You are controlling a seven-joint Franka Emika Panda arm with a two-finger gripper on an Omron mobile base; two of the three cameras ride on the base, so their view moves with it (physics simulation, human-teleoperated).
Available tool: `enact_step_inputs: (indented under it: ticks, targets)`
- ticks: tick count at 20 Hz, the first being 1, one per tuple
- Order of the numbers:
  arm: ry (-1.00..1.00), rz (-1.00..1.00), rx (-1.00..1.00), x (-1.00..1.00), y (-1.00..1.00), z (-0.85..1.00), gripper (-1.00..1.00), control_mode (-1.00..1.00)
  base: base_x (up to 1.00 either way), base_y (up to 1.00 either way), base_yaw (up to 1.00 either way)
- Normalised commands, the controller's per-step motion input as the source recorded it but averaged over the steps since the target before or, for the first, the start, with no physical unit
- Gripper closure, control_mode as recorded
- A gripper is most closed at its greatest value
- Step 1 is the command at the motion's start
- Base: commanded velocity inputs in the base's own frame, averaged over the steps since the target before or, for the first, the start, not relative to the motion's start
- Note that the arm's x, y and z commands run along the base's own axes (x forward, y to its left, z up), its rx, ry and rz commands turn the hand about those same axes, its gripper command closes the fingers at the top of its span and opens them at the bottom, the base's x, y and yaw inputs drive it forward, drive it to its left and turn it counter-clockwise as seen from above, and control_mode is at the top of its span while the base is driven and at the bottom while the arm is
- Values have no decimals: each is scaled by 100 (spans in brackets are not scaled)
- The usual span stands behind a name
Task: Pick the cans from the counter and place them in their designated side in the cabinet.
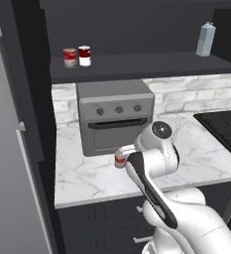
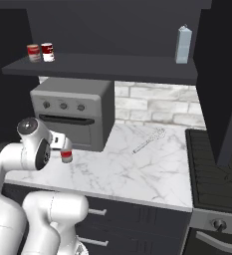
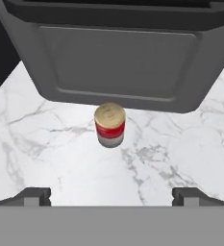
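Observation:
A red-and-white can (image 3: 109, 126) stands upright on the white marble counter (image 3: 46, 144), just in front of the toaster oven door. My gripper (image 3: 111, 194) hangs open above and short of it, its fingertips (image 3: 34, 196) spread wide with nothing between them. In the base views the same can (image 1: 119, 160) (image 2: 66, 156) peeks out beside my hand. Two more cans (image 1: 70, 58) (image 1: 85, 55) stand side by side at the left end of the dark cabinet shelf (image 1: 137, 64).
A grey toaster oven (image 1: 114, 116) sits at the back of the counter. A pale carton (image 1: 205, 39) stands at the shelf's right end. A black stove (image 1: 226, 126) lies to the right, the grey fridge (image 1: 8, 149) to the left. A utensil (image 2: 148, 140) lies on the counter.

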Motion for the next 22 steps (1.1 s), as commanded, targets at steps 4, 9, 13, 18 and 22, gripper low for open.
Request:
enact_step_inputs:
  ticks: [4, 9, 13, 18, 22]
  targets:
    - [1, 0, 0, 24, 0, -12, -100, -100, 0, 0, 0]
    - [1, 0, 0, 23, 3, -12, -100, -100, 0, 0, 0]
    - [3, 0, 0, 20, 4, -13, -100, -100, 0, 0, 0]
    - [4, -1, 0, 16, 5, -15, -100, -100, 0, 0, 0]
    - [4, 0, 0, 16, 5, -15, -100, -100, 0, 0, 0]
